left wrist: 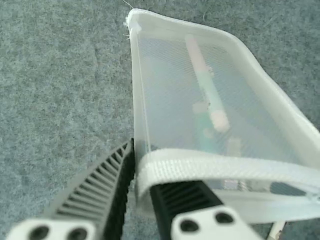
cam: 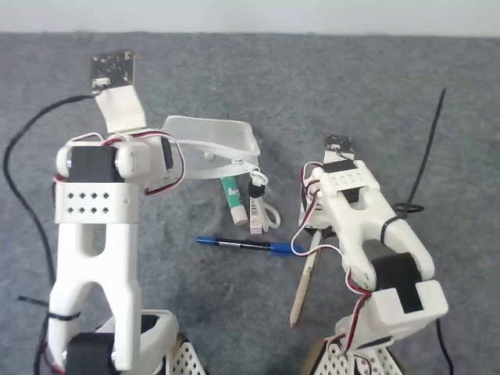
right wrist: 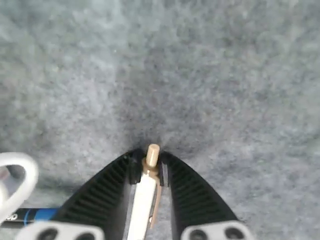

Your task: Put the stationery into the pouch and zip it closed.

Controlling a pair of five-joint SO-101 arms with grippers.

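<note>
The right gripper (right wrist: 148, 159) is clenching a beige pen (cam: 303, 285), whose long end is pointing back toward that arm's base. Just beside it, a blue pen (cam: 246, 245) is lying flat on the grey carpet (cam: 391, 117). Farther on, a green-capped marker (cam: 231, 192) and a small white stick (cam: 255, 209) (with a white cord loop alongside) are lying just beside the mesh pouch (left wrist: 165, 100). The left gripper (left wrist: 140, 165) is pinching the pouch's webbing rim.

Pouch (cam: 215, 141): 1 end hidden behind left arm (cam: 94, 203). Green-white stick (left wrist: 207, 100) blurred through mesh; inside or under, cannot tell. Beige pen (cam: 302, 287): upper end hidden beneath right arm (cam: 355, 199). Blue pen (right wrist: 30, 216) cut by frame edge.
</note>
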